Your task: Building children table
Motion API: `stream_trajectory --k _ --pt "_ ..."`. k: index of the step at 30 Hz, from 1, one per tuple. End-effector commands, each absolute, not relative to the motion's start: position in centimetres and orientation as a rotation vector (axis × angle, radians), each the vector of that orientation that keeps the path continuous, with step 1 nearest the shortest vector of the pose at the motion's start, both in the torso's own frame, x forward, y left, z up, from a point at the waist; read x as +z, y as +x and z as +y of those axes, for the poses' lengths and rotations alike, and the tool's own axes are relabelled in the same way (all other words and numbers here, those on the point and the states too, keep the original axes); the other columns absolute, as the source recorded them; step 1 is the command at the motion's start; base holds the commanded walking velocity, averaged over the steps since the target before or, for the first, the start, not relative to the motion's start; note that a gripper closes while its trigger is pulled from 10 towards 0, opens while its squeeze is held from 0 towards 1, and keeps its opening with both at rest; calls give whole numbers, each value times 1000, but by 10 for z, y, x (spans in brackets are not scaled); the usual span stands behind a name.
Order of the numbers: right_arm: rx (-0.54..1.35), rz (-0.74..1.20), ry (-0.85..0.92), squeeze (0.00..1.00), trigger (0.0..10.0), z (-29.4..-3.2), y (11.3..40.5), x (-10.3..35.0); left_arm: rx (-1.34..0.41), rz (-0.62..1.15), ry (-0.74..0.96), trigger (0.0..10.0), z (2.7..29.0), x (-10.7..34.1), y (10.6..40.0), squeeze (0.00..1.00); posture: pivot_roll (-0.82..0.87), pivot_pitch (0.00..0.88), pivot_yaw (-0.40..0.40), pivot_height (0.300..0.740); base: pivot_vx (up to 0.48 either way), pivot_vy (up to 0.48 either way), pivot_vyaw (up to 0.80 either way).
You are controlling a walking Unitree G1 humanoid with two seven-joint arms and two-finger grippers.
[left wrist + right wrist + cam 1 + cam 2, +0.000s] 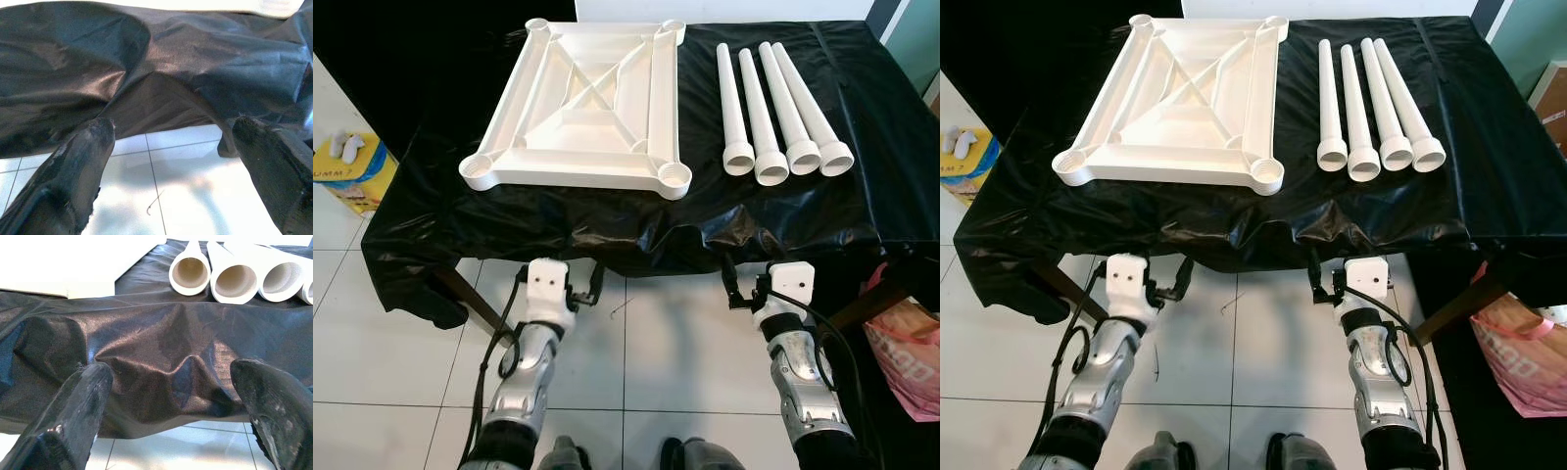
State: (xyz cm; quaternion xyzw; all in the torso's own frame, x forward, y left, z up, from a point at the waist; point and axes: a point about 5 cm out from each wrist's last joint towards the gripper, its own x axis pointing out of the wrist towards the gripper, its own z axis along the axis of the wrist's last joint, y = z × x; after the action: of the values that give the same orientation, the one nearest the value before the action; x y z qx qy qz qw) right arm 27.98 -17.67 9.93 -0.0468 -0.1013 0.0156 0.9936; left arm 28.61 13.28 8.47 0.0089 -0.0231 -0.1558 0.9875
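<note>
Yellow box (352, 168), pink bag (907, 354), tiled floor (636, 352)

White tiled floor (636, 352) (glossy) under a black-draped table (862, 117).

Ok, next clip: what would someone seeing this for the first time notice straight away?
The white square tabletop lies upside down on the black cloth, ribs and four corner sockets facing up, toward the robot's left. To its right, four white legs lie side by side, wide open ends toward the robot. Below the cloth's near edge, over white floor tiles, the left gripper and right gripper hang open and empty.
</note>
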Motion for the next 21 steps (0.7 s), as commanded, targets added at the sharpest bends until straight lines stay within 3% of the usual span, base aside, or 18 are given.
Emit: stream_trajectory --k 1,9,15,21 --pt "31 -181 -94 0 10000 -179 277 98 -428 -29 35 10000 132 85 278 0 4 164 -4 740 0 0 0" --pt "25 -174 -93 0 10000 -181 276 102 -344 -40 38 10000 147 92 273 0 28 166 -16 740 0 0 0" --pt "29 -231 -84 0 10000 -176 291 123 -200 -191 -26 10000 152 133 293 0 30 155 -20 740 0 0 0" --pt "20 -280 -84 0 10000 -178 291 138 -207 -246 -30 10000 155 155 296 0 18 154 -14 740 0 0 0"
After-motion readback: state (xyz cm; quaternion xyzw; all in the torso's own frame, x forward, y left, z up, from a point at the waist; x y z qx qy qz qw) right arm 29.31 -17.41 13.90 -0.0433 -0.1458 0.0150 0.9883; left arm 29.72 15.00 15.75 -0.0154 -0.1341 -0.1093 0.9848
